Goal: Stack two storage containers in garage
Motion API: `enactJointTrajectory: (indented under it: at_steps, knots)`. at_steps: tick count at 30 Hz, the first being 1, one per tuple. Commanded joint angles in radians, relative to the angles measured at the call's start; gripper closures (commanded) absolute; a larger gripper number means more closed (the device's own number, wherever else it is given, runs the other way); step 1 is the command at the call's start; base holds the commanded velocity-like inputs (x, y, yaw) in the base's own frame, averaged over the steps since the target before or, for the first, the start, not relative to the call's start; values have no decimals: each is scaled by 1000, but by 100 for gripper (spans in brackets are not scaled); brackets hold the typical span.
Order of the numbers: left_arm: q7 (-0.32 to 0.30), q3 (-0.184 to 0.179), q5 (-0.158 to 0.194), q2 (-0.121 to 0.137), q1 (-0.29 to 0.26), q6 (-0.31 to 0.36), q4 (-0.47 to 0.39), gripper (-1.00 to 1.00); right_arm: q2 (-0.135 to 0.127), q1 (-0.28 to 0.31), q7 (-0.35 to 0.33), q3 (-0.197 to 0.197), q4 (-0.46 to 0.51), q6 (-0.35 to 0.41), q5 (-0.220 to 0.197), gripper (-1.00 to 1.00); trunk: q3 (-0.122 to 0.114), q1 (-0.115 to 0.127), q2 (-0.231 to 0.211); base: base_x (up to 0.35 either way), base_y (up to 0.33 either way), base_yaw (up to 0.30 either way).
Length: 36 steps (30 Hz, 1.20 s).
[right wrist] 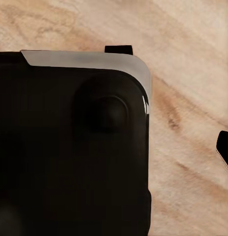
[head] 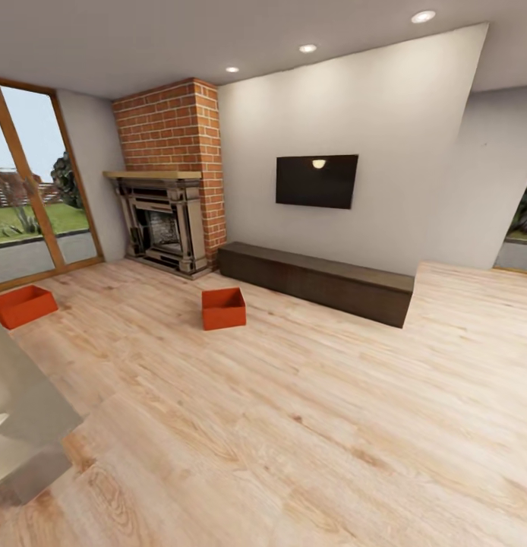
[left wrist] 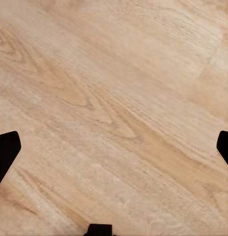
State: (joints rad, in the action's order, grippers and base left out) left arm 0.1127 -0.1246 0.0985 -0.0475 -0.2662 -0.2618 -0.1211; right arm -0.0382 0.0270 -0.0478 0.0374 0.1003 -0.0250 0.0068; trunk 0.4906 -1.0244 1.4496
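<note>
While I am facing the fireplace (head: pixel 166 228), two storage containers (head: pixel 223 308) (head: pixel 21 305) are sitting well apart on the wood floor (head: pixel 309 425); left end effector (left wrist: pixel 114 147) is hanging released; right's state I cannot tell.

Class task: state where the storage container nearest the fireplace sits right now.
In the head view, that storage container rests on the wood plank floor left of centre, in front of the brick fireplace, near the low dark cabinet's left end.

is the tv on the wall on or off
Off: the tv screen is dark, showing only a ceiling light's reflection.
</note>
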Motion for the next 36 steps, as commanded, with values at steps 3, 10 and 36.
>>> enactJointTrajectory:
  at_steps: [3,10,36]
  knots:
    - [4,-9,10,0,-1,-4,1,-100,0,0,-4,4,-1,-3,1,-100,1,-1,0,344,0,0]
    - [4,-9,10,0,-1,-4,1,-100,0,1,-4,4,-1,-3,1,-100,1,-1,0,344,0,0]
    - [4,-9,10,0,-1,-4,1,-100,0,0,-5,4,-1,-3,1,-100,1,-1,0,344,0,0]
